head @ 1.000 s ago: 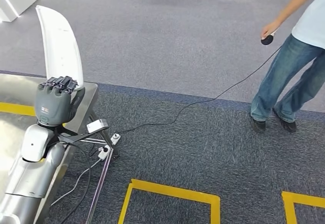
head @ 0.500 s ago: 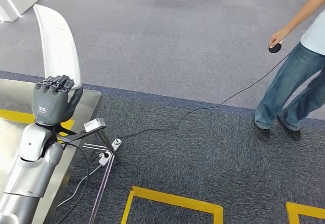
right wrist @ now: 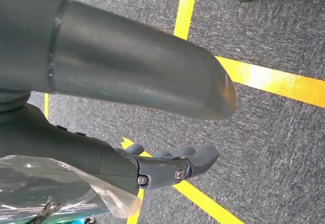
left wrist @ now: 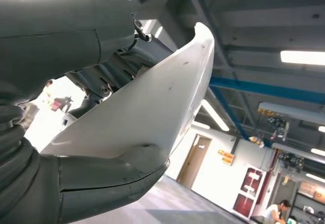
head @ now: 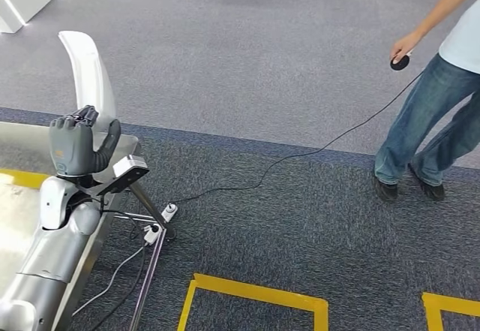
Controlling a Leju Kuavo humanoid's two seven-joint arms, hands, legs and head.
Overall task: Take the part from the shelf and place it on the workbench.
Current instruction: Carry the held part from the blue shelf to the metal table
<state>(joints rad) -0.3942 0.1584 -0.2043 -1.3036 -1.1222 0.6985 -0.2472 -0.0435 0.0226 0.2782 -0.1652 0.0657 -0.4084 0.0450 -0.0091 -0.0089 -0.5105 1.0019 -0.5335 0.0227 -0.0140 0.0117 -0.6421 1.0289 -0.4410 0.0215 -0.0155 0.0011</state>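
Observation:
The part (head: 88,72) is a long, curved white panel. My left hand (head: 76,147) grips its lower end, and it rises up and away over the far corner of the steel workbench (head: 22,139). In the left wrist view the white part (left wrist: 153,107) lies between my thick thumb (left wrist: 107,183) and the darker fingers (left wrist: 88,31), clear of any surface. My right hand (right wrist: 126,76) hangs over the grey carpet with its fingers (right wrist: 168,165) stretched out and nothing in it.
A person in jeans (head: 430,121) stands at the right holding a black puck (head: 400,62); its cable (head: 283,157) runs across the carpet to a power strip (head: 161,222) by the workbench leg (head: 148,211). Yellow tape (head: 255,290) marks the floor.
My left hand has turned at the wrist and the white part now sits lower and shorter in the picture. The view swayed slightly, and the person shifted their stance.

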